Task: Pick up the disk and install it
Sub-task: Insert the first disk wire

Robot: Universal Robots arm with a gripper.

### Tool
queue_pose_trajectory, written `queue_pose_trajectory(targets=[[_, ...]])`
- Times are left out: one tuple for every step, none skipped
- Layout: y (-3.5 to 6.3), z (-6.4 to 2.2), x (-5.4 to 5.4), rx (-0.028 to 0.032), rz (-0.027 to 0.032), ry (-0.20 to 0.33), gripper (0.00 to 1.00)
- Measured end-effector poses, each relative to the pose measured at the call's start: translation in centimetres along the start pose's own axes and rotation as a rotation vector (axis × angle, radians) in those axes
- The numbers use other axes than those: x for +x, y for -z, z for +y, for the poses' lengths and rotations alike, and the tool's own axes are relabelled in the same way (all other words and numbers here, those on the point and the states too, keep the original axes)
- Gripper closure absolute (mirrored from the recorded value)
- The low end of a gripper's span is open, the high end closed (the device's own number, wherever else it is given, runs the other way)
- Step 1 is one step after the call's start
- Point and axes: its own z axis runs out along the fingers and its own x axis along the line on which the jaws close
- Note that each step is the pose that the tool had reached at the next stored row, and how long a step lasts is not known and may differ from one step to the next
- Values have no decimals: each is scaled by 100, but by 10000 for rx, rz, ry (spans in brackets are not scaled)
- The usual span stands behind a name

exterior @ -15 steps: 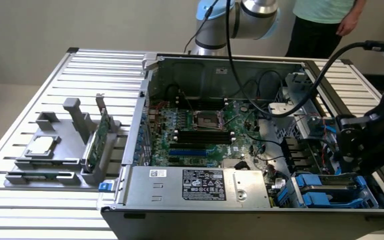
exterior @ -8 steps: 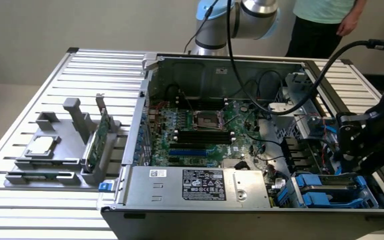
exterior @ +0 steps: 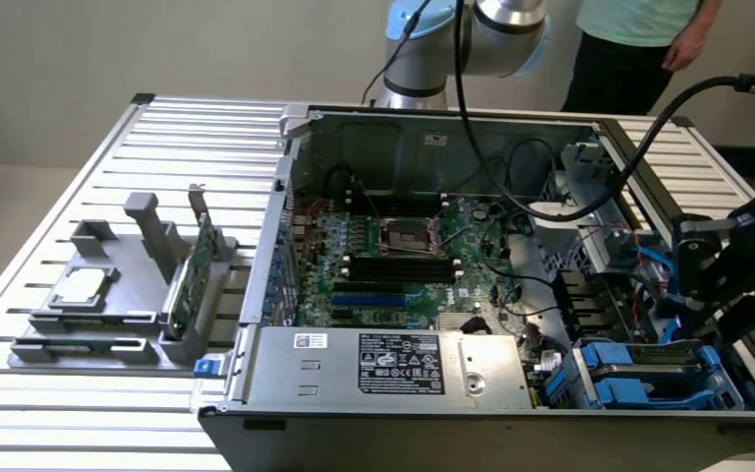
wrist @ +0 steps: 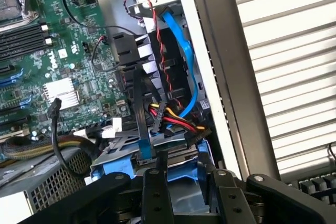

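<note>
The end effector (exterior: 699, 324) hovers part open above the disk (exterior: 647, 379) with its blue rails, low in the bay at the near corner of the computer case (exterior: 431, 138), on the exterior view's right. I judge the disk should be held level and square to the bay, kept clear of the blue cable (wrist: 185, 56) just beyond, and pressed in gently.

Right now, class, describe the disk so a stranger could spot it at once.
Start at the open computer case. In its near corner on the exterior view's right, beside the grey power supply, lies the disk. Bright blue plastic rails frame it, unlike its neighbours.
</note>
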Motion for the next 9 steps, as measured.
queue_pose_trajectory(targets=[[-2, 2, -3, 2, -2, -107, 63], [-5, 3, -4, 6, -4, -225, 63], [-7, 4, -5, 12, -7, -354, 63], [-12, 4, -5, 15, -9, -488, 63], [-18, 4, -6, 19, -12, -655, 63], [-23, 4, -6, 23, -14, -814, 63], [-28, 4, -6, 28, -18, -983, 63], [-34, 4, -6, 33, -21, -1155, 63], [-41, 4, -6, 37, -24, -1331, 63]])
